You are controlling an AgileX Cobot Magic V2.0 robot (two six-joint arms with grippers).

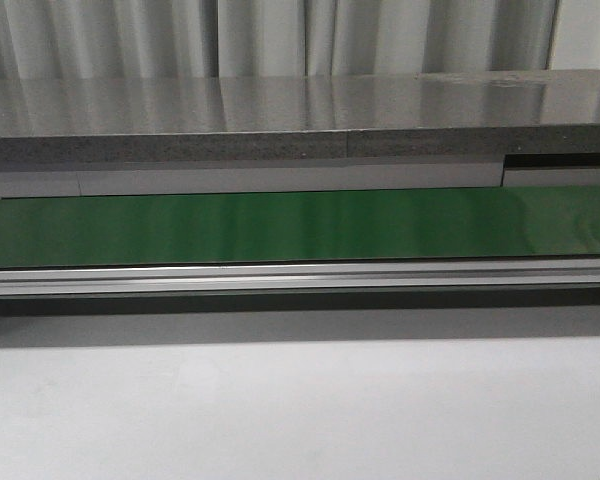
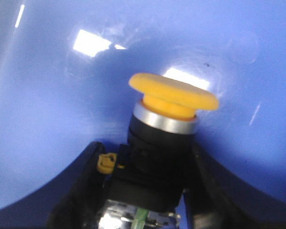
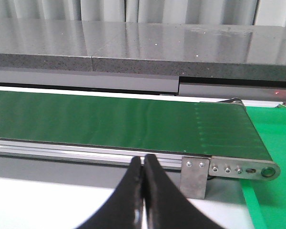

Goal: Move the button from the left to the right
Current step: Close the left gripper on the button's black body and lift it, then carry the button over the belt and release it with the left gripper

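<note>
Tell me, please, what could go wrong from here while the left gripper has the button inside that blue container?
1. The left gripper grips only the black body of the button, which sits tilted; it might slip or twist out when lifted.
2. The blue container wall curves close around the fingers, so a sideways lift could scrape it.
3. The right gripper is shut, so unready for a handover.

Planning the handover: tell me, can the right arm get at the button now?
Probably not yet. The button sits clamped in the left gripper over a blue surface; the right gripper is shut, facing only the belt.
</note>
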